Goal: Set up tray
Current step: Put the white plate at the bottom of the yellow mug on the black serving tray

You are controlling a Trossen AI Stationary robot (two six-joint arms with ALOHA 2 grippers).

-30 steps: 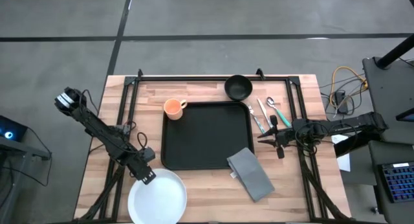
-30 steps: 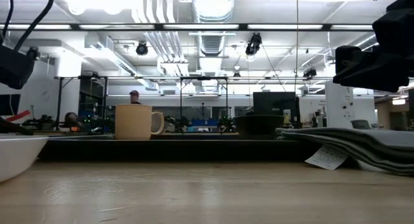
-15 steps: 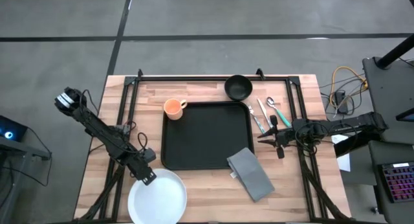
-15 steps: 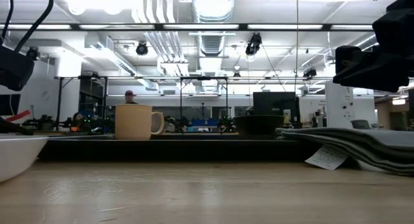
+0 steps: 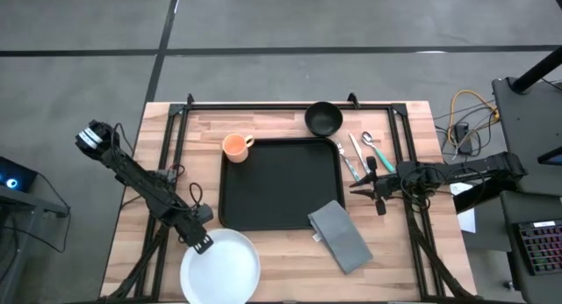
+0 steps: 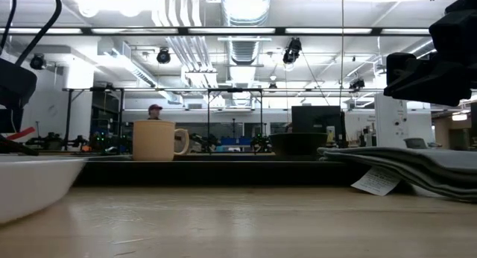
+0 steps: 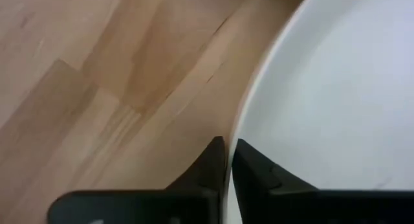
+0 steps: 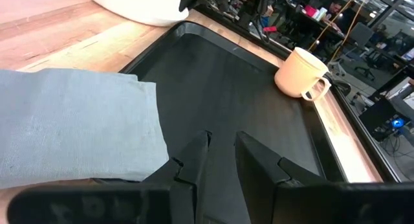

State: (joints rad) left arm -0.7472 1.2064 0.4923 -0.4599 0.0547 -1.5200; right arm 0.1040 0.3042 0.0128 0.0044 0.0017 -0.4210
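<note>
The black tray (image 5: 281, 185) lies in the table's middle. A white plate (image 5: 220, 269) sits at the near left, off the tray, with my left gripper (image 5: 200, 242) shut on its rim. My right gripper (image 5: 356, 185) hovers at the tray's right edge, slightly open with nothing between its fingers (image 8: 220, 153). A grey folded napkin (image 5: 341, 235) lies over the tray's near right corner. An orange mug (image 5: 234, 147) stands at the tray's far left corner. A small black bowl (image 5: 323, 119) sits beyond the far edge. My left gripper pinches the plate's rim (image 7: 228, 130) on its far left side, one finger (image 7: 255, 169) over the plate's inside and one (image 7: 210, 166) outside. The fingers slant steeply down from the far left. Whether the plate is off the wood I cannot tell.
Cutlery (image 5: 360, 155) lies on the wood right of the tray, by my right gripper. Black frame rails (image 5: 290, 104) run along the table's far edge and down both sides. Bare wood shows left of the tray.
My left gripper has shut on the plate's rim, tipping a little. The plate has shifted slightly toward the table's right edge. My right arm has kept still.
</note>
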